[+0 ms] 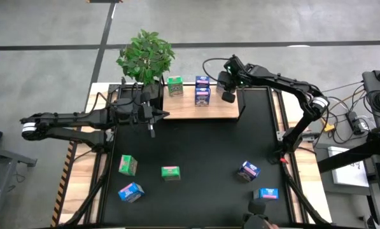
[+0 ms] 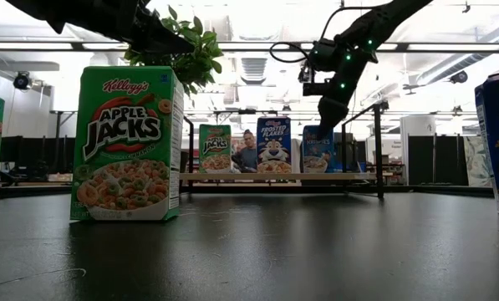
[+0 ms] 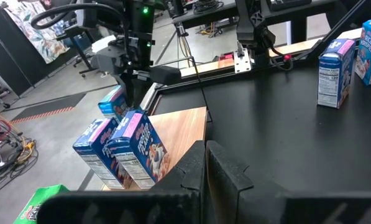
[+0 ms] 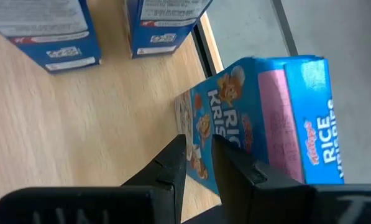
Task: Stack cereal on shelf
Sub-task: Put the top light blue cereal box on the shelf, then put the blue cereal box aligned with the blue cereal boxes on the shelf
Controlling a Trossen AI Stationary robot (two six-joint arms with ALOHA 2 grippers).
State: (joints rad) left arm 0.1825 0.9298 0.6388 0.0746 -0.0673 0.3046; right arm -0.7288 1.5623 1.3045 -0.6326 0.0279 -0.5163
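Right end effector (image 4: 197, 155): over the far right end of the shelf (image 1: 218, 109), fingers nearly together but empty, a blue Rice Krispies carton (image 4: 260, 118) just beyond them. Carton stands upright on the shelf's right end.
Why empty: we read it as the box being already in place, upright beside the others.
Left end effector (image 3: 205, 163): fingers pressed together, holding nothing, hovering near the shelf's left-front corner. We judge it's parked clear of the right arm's work.
Shelf contents: green carton (image 1: 175, 86) at left, two blue cartons (image 1: 202, 90) near the middle, all standing, labels facing the low camera; the Rice Krispies box takes the right end.
Still on table: black mat (image 1: 196, 146) carries five loose cartons at the near side, two green (image 1: 128, 165), three blue (image 1: 248, 170), some lying over.
Progress: approx. half shelved, in our judgement.
Risk: box sits close to the shelf edge, could tip off if nudged.
Other: potted plant (image 1: 146, 56) behind the shelf's left end.
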